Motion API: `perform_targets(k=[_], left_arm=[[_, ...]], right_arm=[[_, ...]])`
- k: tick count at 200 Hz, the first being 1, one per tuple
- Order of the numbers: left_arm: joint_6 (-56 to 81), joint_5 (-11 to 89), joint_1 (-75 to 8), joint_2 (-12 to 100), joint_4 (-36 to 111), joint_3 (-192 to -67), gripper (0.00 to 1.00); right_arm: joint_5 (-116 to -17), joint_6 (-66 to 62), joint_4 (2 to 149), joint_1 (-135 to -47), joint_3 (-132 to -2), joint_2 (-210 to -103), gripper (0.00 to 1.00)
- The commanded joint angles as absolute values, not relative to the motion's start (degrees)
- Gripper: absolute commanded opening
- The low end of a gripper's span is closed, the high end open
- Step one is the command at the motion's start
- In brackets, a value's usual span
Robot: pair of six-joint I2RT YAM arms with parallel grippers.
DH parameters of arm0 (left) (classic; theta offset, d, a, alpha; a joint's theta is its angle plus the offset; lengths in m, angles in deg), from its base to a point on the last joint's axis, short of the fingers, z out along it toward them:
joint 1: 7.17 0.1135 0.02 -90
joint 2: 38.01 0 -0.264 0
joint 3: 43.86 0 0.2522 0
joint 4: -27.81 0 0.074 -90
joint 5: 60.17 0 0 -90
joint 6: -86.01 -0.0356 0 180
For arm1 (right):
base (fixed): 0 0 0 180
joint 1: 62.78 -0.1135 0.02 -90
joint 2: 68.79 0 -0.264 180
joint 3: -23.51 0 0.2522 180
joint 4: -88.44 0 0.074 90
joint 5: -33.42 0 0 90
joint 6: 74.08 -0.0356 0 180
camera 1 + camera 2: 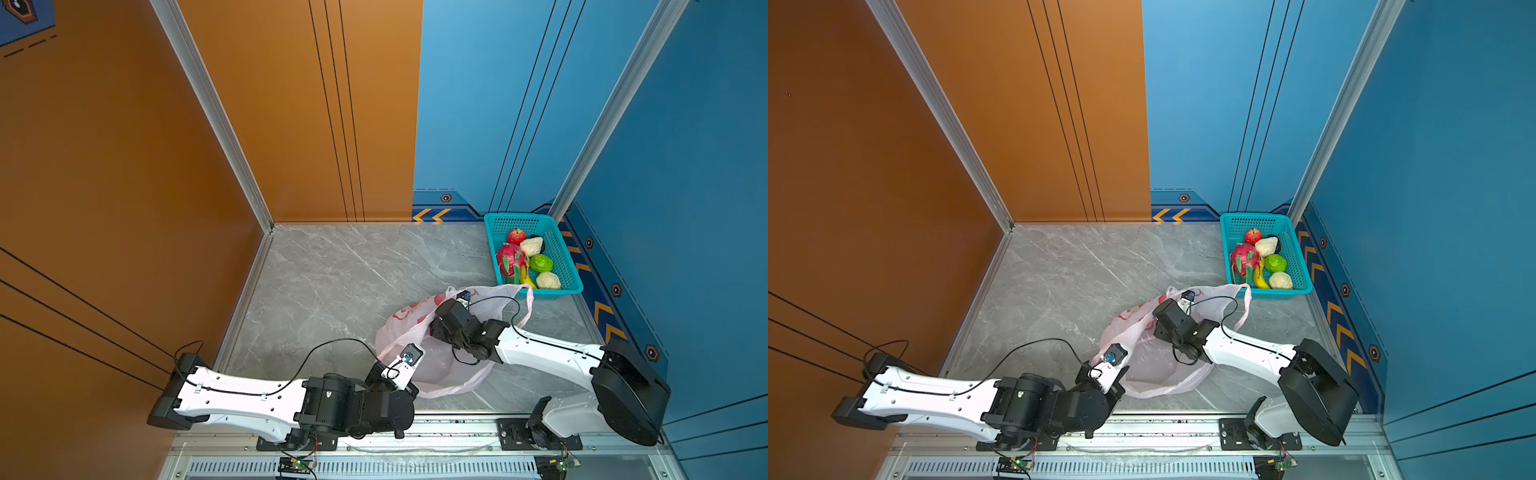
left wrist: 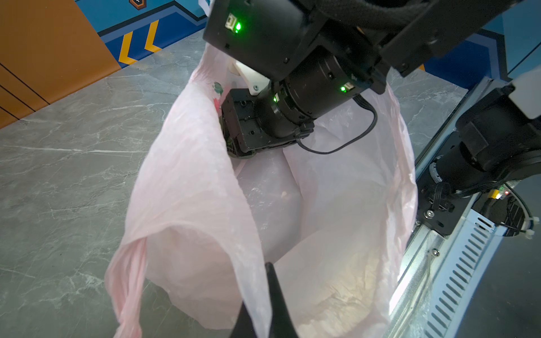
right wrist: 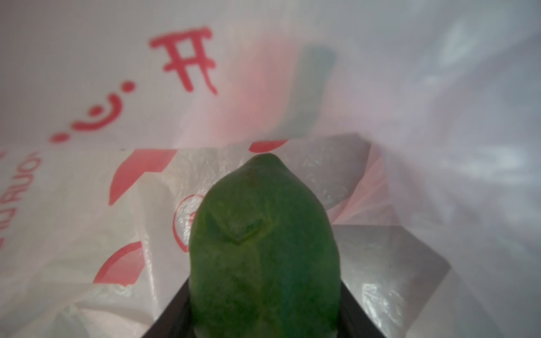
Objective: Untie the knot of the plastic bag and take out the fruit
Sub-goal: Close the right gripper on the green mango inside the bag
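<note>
The pale pink plastic bag (image 1: pixel 440 370) (image 1: pixel 1154 370) lies open on the grey table in both top views. My left gripper (image 2: pixel 262 281) is shut on a strip of the bag's rim (image 2: pixel 190 190) and holds it raised. My right gripper (image 3: pixel 265 298) reaches inside the bag (image 3: pixel 87 190). Its black fingers press both sides of a dark green fruit (image 3: pixel 263 234). From above, the plastic and the right wrist (image 1: pixel 453 320) hide that fruit. The knot is out of view. One loop handle (image 1: pixel 527 309) hangs loose by the basket.
A teal perforated basket (image 1: pixel 573 266) (image 1: pixel 1304 266) stands at the back right, against the blue wall. It holds several fruit, among them a dragon fruit (image 1: pixel 509 257), an apple (image 1: pixel 516 236) and a banana (image 1: pixel 527 280). A metal rail (image 1: pixel 457 424) runs along the front edge.
</note>
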State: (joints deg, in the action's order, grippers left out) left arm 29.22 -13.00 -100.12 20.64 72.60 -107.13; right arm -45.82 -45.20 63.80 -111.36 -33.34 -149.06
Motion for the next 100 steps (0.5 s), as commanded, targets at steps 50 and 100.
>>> perform_targets(k=[50, 100], left_arm=[[29.28, -12.98, -96.54, 19.58, 72.49, -104.95, 0.00], [29.34, -12.27, -93.29, 18.02, 73.88, -104.03, 0.00]], right_arm=[[-48.94, -48.56, 58.14, -116.68, -33.76, -141.00, 0.44], [-47.78, -48.59, 47.93, -121.03, -38.92, -135.83, 0.44]])
